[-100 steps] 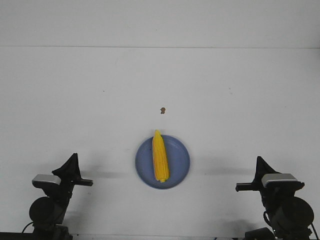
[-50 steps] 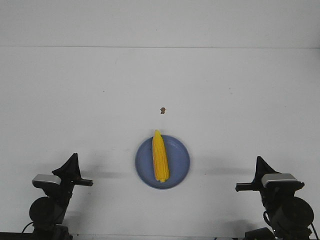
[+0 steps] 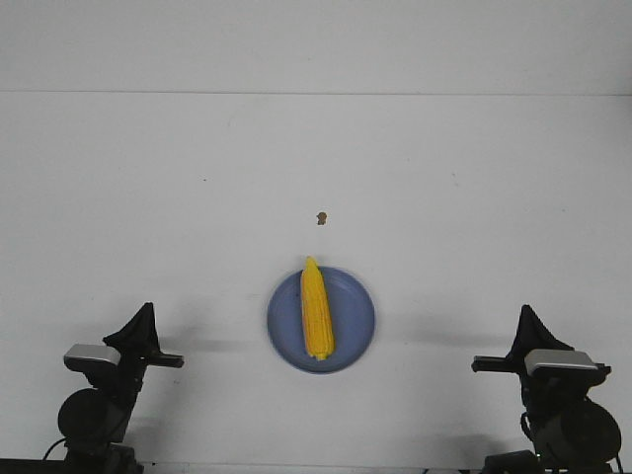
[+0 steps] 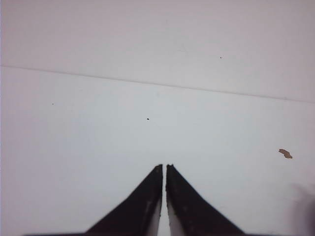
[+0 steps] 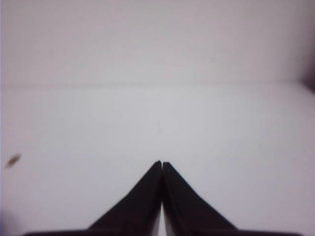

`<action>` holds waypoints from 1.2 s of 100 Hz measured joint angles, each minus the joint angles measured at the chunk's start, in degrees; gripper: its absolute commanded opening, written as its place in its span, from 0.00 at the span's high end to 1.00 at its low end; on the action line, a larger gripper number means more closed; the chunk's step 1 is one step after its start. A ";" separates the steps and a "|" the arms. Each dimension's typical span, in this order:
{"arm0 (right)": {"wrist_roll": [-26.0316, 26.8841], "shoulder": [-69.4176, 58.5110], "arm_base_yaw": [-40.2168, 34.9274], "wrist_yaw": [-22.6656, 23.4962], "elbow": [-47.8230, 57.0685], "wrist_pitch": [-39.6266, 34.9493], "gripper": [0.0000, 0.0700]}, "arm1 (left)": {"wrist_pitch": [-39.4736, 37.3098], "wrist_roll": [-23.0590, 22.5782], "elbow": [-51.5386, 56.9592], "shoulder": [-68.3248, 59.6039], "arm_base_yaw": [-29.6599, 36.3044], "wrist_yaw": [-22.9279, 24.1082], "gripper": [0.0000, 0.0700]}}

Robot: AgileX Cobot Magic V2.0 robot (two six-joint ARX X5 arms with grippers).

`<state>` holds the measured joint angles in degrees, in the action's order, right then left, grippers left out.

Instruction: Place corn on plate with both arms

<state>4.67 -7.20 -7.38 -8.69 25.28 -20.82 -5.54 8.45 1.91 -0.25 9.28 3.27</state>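
Note:
The yellow corn point(image 3: 316, 308) lies on the round blue plate point(image 3: 355, 318) near the table's front middle, its pointed end away from me. My left gripper point(image 3: 146, 314) is shut and empty at the front left, well left of the plate. My right gripper point(image 3: 528, 318) is shut and empty at the front right, well right of the plate. In the left wrist view the jaws point(image 4: 164, 167) are closed on nothing above bare table. In the right wrist view the jaws point(image 5: 161, 163) are closed on nothing. The corn does not show in either wrist view; only the plate's edge shows in both.
A tiny brown speck point(image 3: 321, 217) lies on the white table beyond the plate; it also shows in the left wrist view point(image 4: 285, 153) and blurred in the right wrist view point(image 5: 12, 160). The table's far edge meets a white wall.
My right arm has shifted slightly to the right and higher in the front view. The left arm, corn and plate have not moved.

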 measured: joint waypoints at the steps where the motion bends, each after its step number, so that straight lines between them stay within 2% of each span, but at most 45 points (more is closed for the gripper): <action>1: 0.00 0.42 0.22 0.04 -0.59 0.74 1.00 | 0.00 0.00 0.00 0.00 0.00 0.00 0.98; 10: 0.00 3.52 2.12 0.76 -5.60 6.14 1.00 | 0.00 0.00 0.00 0.00 0.00 0.00 0.98; 23: 0.00 6.36 4.57 3.17 -10.91 8.74 1.00 | 0.00 0.00 0.00 0.00 0.00 0.00 0.98; 45: 0.00 7.04 7.32 7.10 -17.99 17.55 1.00 | 0.00 0.00 0.00 0.00 0.00 0.00 0.98; 72: 0.00 7.04 8.09 7.21 -24.22 26.84 1.00 | 0.02 0.02 0.00 0.00 0.00 0.00 0.98; 120: 0.00 7.04 8.17 7.19 -24.44 27.41 1.00 | 0.00 0.02 0.00 0.00 0.00 0.00 0.98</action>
<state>4.67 -0.16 0.80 -1.50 0.84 6.59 -5.54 8.47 1.91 -0.25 9.28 3.27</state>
